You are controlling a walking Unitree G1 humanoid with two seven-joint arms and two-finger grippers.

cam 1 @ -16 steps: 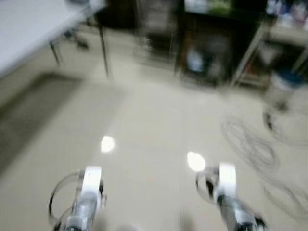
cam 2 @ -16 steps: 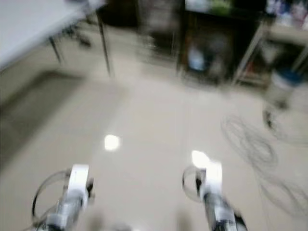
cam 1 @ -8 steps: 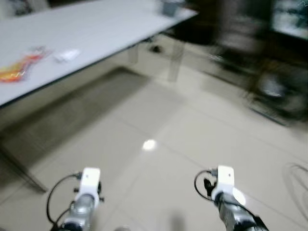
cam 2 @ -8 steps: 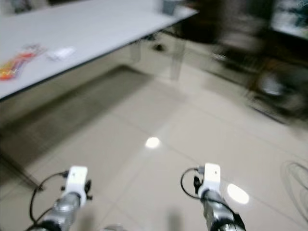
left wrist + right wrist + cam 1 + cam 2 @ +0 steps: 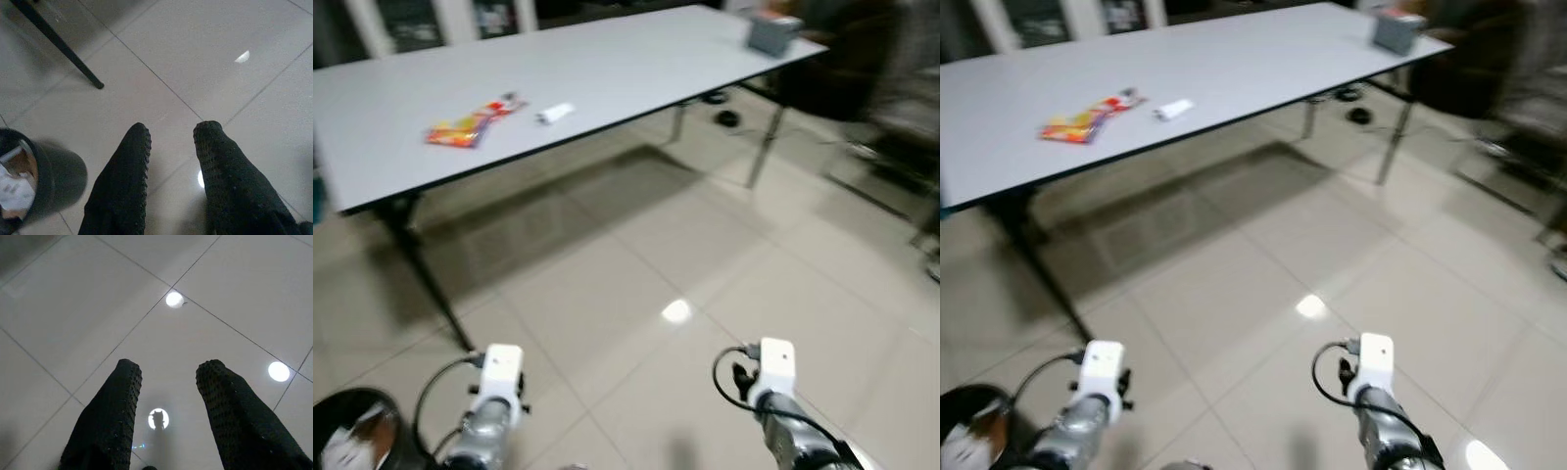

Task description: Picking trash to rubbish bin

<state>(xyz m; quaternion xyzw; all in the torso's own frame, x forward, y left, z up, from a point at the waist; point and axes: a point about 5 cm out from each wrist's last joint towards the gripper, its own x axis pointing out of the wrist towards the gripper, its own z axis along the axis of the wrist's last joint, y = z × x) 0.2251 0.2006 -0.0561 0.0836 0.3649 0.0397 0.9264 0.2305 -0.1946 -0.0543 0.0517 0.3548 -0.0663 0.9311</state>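
Note:
On the long grey table (image 5: 607, 69) lie an orange and red wrapper (image 5: 470, 122) and a small white scrap (image 5: 554, 113). A black rubbish bin (image 5: 352, 436) with white paper inside stands on the floor at my lower left; it is also in the left wrist view (image 5: 46, 178). My left gripper (image 5: 171, 134) is open over bare tile beside the bin, holding nothing. My right gripper (image 5: 168, 369) is open above the tiled floor, also empty. Both silver arms (image 5: 494, 411) (image 5: 773, 392) reach forward low in the eye views.
A grey box (image 5: 773, 31) sits on the table's far right corner. Black table legs (image 5: 426, 279) stand ahead on the left, silver legs (image 5: 759, 147) further right. Dark furniture (image 5: 891, 88) is blurred at the right. Glossy beige tile lies between me and the table.
The camera has swung left: the table with the wrapper and scrap now sits ahead, the bin has come into view at lower left, and the cables and shelves have left the picture.

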